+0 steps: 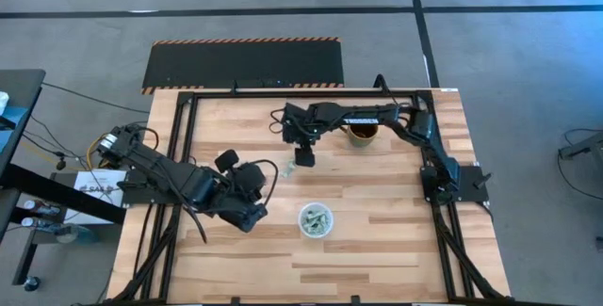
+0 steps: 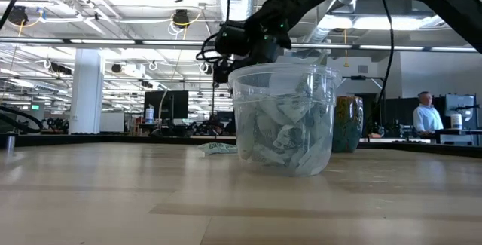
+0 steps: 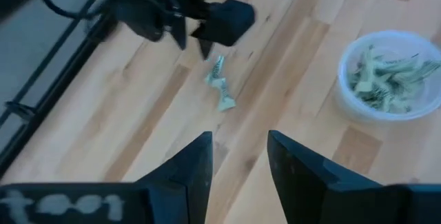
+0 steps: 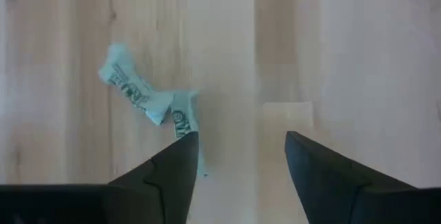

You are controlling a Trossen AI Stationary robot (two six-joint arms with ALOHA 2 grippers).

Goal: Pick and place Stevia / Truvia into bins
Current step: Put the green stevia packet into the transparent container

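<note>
Two or three crumpled green-and-white Stevia sachets (image 4: 141,94) lie flat on the wooden table (image 1: 396,249), left of the brown mug; they also show in the high view (image 1: 287,169) and the left wrist view (image 3: 220,92). The clear plastic cup (image 1: 316,220) stands nearer the near edge, with several sachets (image 2: 282,136) inside. My right gripper (image 4: 241,148) hovers open just above the loose sachets, which lie beside one finger. My left gripper (image 3: 238,155) is open, off the table, left of the sachets and the cup (image 3: 389,76).
A brown mug (image 1: 363,132) stands under the right arm near the table's far side; it shows behind the cup in the low view (image 2: 348,124). Black frame rails (image 1: 184,127) run along the table's left and far edges. A person (image 2: 426,117) stands far off in the room.
</note>
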